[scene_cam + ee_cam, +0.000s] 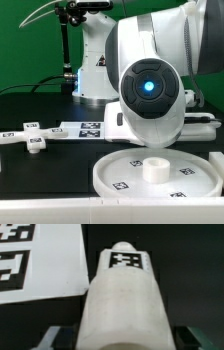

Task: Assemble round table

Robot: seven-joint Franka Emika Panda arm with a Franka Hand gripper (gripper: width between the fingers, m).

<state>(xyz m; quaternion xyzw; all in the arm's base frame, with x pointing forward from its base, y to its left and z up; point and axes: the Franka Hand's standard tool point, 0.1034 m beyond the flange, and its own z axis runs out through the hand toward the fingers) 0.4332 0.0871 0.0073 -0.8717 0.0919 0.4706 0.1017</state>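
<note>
- In the wrist view the gripper is closest. Its dark fingers are closed in against both flanks of the leg and grip it. The jaws stand only as far apart as the leg is thick.
- The leg is a rounded white cylinder reaching away from the claw over the black table. A square tag sits on its far end.
- Just beside the leg's far half lies the marker board, flat on the table. Whether the two touch cannot be told.
- In the exterior view the round disc is just behind the long white bar nearest the camera. It lies flat with its rim up and has a raised hub at its centre.
- At twelve o'clock from the hub the arm bulks over the disc's far edge, a blue light on its joint. It hides the claw and leg.
- At nine o'clock from the hub, well apart from the disc, the cross-shaped base rests on the table.
- At ten o'clock from the hub, just beyond the base, the marker board shows again.
</note>
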